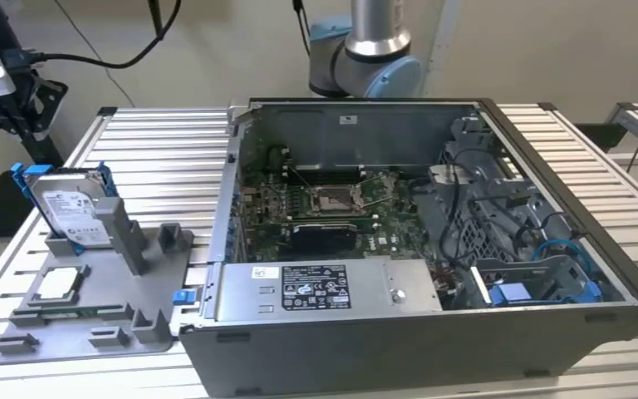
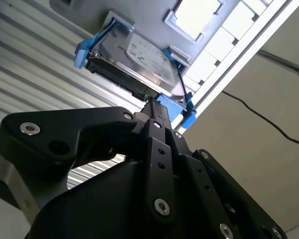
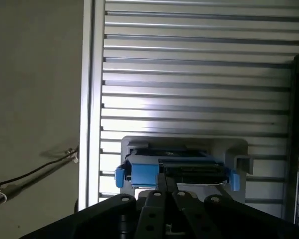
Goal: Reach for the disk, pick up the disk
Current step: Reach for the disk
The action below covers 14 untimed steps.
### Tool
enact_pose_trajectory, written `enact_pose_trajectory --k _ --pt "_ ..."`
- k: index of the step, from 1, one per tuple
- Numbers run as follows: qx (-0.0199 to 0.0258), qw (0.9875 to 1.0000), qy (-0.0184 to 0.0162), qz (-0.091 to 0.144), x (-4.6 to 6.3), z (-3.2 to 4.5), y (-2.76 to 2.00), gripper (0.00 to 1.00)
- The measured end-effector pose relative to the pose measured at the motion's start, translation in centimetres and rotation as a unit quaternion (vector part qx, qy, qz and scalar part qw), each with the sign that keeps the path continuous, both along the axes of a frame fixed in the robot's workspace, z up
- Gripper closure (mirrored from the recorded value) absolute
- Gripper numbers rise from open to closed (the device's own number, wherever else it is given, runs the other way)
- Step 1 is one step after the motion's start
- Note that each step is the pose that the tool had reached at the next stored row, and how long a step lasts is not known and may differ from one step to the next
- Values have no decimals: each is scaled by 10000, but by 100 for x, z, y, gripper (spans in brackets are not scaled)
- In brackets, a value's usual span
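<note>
My claw [image 2: 153, 107], pressed together and holding nothing, hangs close by the disk [image 2: 139, 57] propped in its grey holder [image 1: 120, 287].

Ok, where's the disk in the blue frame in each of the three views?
Exterior view: the disk leans in the grey holder at the exterior view's left, outside the computer case.
Second wrist view: it lies just beyond the gripper, label showing.
First wrist view: seen edge-on, just past the gripper.
Shared landmark: the slatted table under the holder.
</note>
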<state>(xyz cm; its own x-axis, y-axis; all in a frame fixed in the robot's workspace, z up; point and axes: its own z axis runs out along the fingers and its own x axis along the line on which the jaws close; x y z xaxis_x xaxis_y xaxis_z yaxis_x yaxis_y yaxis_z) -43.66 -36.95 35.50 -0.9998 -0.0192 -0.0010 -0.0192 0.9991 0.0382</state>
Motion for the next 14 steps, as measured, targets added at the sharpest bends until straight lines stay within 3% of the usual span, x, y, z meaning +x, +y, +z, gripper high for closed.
enact_pose_trajectory --k 9,14 --pt "-42 10000 0 0 -26 -3 -1 100" --pt "-54 10000 0 0 -44 -11 -80 100"
